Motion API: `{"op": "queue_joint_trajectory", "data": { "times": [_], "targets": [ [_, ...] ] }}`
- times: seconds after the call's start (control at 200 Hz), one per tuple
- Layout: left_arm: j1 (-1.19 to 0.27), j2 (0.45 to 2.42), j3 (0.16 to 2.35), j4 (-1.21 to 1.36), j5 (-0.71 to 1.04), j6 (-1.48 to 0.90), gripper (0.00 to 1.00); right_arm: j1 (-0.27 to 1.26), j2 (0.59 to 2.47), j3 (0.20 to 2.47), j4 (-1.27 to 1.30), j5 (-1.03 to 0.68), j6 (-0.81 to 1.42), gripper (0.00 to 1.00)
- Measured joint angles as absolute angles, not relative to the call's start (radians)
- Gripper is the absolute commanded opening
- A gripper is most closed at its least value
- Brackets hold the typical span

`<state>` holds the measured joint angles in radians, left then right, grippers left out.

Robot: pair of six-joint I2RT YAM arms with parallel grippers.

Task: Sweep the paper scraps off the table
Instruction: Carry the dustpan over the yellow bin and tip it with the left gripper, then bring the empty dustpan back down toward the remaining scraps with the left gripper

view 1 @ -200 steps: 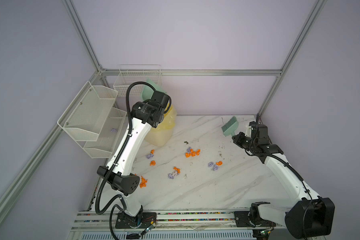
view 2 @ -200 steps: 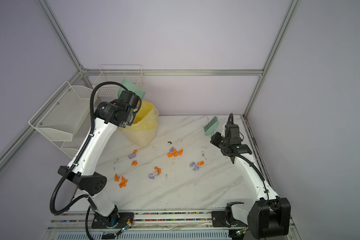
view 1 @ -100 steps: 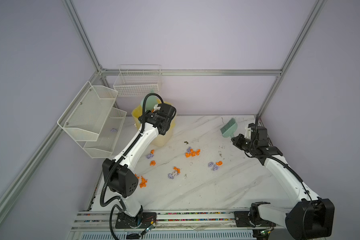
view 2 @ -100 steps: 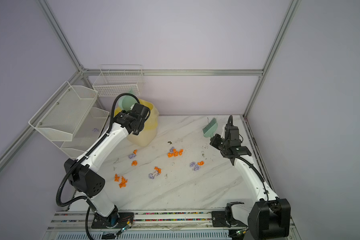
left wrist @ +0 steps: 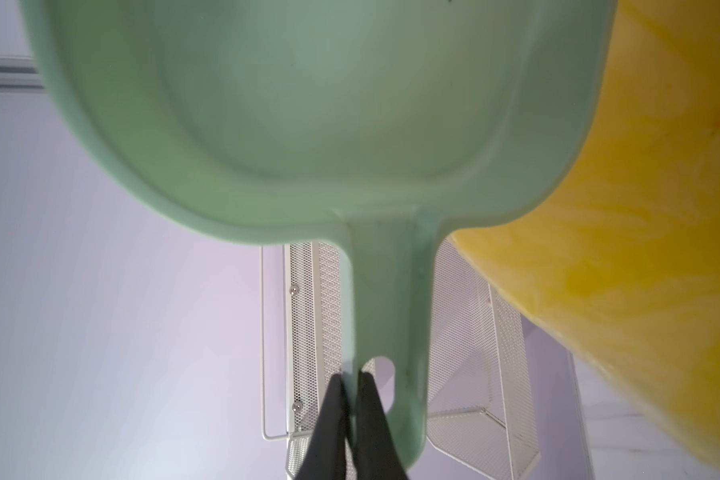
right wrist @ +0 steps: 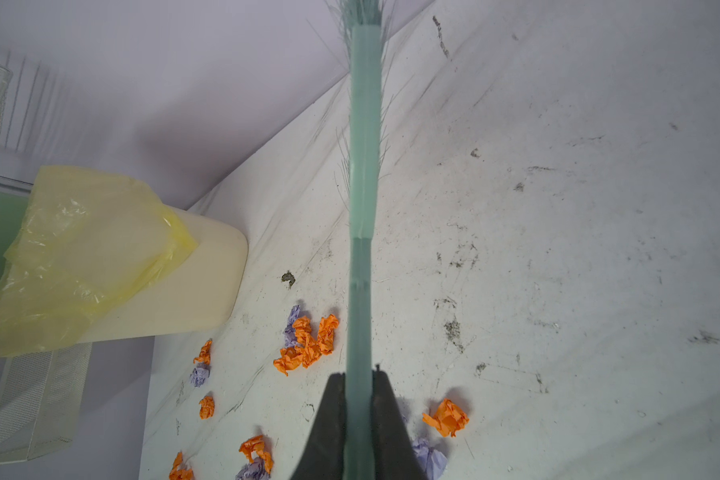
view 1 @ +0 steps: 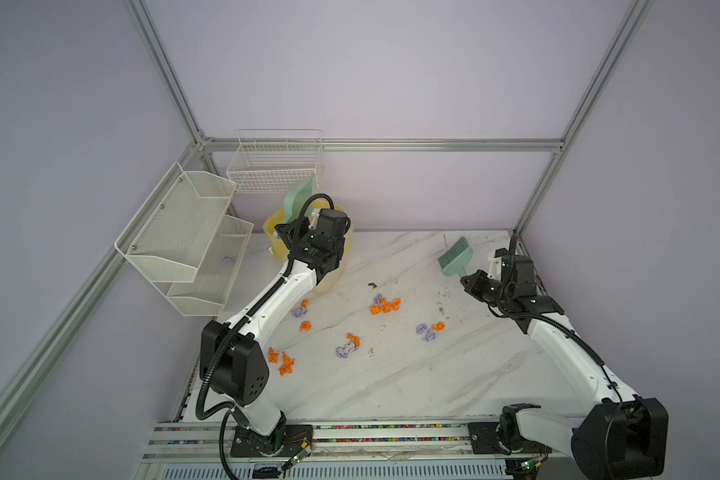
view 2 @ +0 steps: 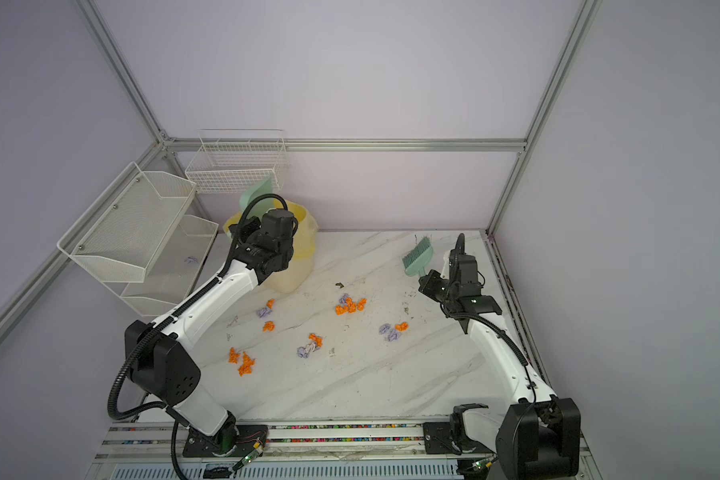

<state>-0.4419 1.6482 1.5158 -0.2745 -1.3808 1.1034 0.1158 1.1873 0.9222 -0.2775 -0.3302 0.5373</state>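
**A:** What had moved in that last second?

**B:** The left arm. Its wrist had dropped lower, bringing the mint-green plastic dustpan (view 1: 298, 199) down to the far side of the cream plastic bin (view 2: 292, 270) with the yellow bag liner. I couldn't tell whether the pan's lip was inside the bin's mouth or behind it. The left gripper (left wrist: 350, 380) was clamped on the edge of the pan's handle, and the pan looked empty.

**A:** And the other arm?

**B:** It had barely shifted. The right gripper (right wrist: 360, 376) was pinched tight on the handle of the mint-green bristle brush (view 1: 456, 257), bristles pointing toward the back wall.

**A:** So where did the job stand?

**B:** Partway, I judged. It looked as if a load had just been tipped. The crumpled orange and lavender paper scraps (view 1: 385, 306) still dotted the white marble-patterned table (view 1: 391, 395). There were orange wads nearest the front rail, mixed clumps mid-table, and an orange cluster farther back near the bin. One lavender wad lay in the white mesh shelf (view 1: 208, 286).

**A:** Any labels or writing?

**B:** None that could be read.
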Motion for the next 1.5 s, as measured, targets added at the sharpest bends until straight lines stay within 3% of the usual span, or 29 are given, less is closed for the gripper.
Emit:
{"op": "queue_joint_trajectory", "data": {
  "times": [0.175,0.405,0.69,1.245,1.35,1.5],
  "targets": [
    [-0.478,1.631,1.387,0.111,-1.397,1.431,0.0,0.116,1.187,0.921,-0.266,-0.338,0.537,0.0],
    [-0.478,1.626,1.393,0.207,-1.427,1.481,0.0,0.116,1.187,0.921,-0.265,-0.349,0.542,0.0],
    [-0.522,1.589,1.469,-0.141,-1.444,1.171,0.0,0.116,1.187,0.924,-0.266,-0.353,0.556,0.0],
    [-0.759,1.56,1.488,-0.422,-1.436,0.808,0.0,0.116,1.126,0.95,-0.324,-0.325,0.564,0.0],
    [-0.785,1.656,1.713,-0.831,-1.244,0.415,0.0,0.116,1.125,0.952,-0.339,-0.317,0.562,0.0],
    [-0.815,1.718,1.824,-1.092,-0.986,0.032,0.0,0.116,1.122,0.952,-0.361,-0.301,0.554,0.0]
  ]
}}
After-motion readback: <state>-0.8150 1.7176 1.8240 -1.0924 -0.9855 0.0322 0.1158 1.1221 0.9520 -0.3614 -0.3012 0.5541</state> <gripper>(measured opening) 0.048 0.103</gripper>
